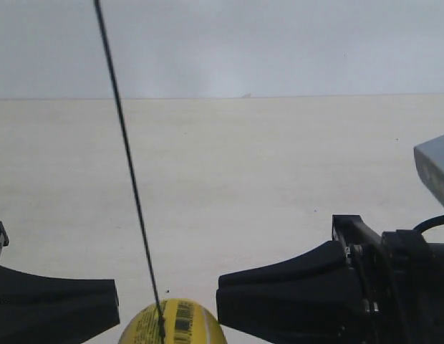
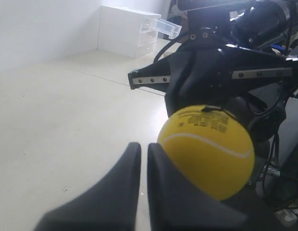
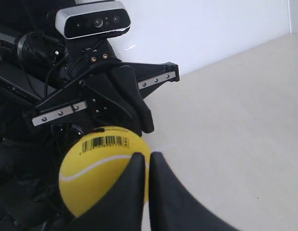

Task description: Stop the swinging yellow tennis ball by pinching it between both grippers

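Observation:
The yellow tennis ball (image 1: 172,324) hangs on a thin black cord (image 1: 129,165) at the exterior view's bottom edge, between two black gripper blocks. The block at that view's left (image 1: 57,309) and the one at its right (image 1: 286,301) both reach the ball's sides. In the left wrist view my left gripper (image 2: 144,146) is shut, and the ball (image 2: 206,149) rests against the outer side of one finger. My right gripper (image 3: 146,156) is shut too, with the ball (image 3: 96,168), barcode up, against the outside of one finger. Nothing is between either pair of fingers.
A pale tabletop (image 1: 243,179) runs back to a grey wall. The grey housing of my right wrist camera juts in at the exterior view's right edge. A white drawer unit (image 2: 127,31) and a clear plastic box (image 2: 163,26) stand far off. A camera (image 3: 93,20) sits on the opposite arm.

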Available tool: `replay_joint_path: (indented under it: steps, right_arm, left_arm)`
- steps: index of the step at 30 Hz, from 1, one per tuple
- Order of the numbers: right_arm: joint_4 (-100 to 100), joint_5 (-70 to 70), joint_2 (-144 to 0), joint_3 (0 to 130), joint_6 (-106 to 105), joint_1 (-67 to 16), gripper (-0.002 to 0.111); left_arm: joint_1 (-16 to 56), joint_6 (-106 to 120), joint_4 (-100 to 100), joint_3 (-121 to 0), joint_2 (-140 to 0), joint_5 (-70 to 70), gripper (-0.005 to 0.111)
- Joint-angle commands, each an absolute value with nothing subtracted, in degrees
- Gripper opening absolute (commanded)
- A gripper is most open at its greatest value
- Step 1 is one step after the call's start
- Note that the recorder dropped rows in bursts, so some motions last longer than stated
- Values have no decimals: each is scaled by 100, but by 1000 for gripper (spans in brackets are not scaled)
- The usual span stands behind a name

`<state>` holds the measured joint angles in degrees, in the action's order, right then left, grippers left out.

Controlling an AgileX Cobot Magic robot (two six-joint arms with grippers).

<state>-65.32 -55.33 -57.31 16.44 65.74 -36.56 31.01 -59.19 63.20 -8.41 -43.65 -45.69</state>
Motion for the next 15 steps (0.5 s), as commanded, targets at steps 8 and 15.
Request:
replay_joint_path:
  steps: [8,15]
  right_arm:
    - [-6544,-5610,-5725,1675,6587,-3670,0]
    - [-6682,-5577,-5725,1675,6607,-3670,0]
  left_arm:
    - [3117,-6013,6367,-857,-4342,-4842,5]
    - [3117,-6067,6431,-793,-4342,-4842,5]
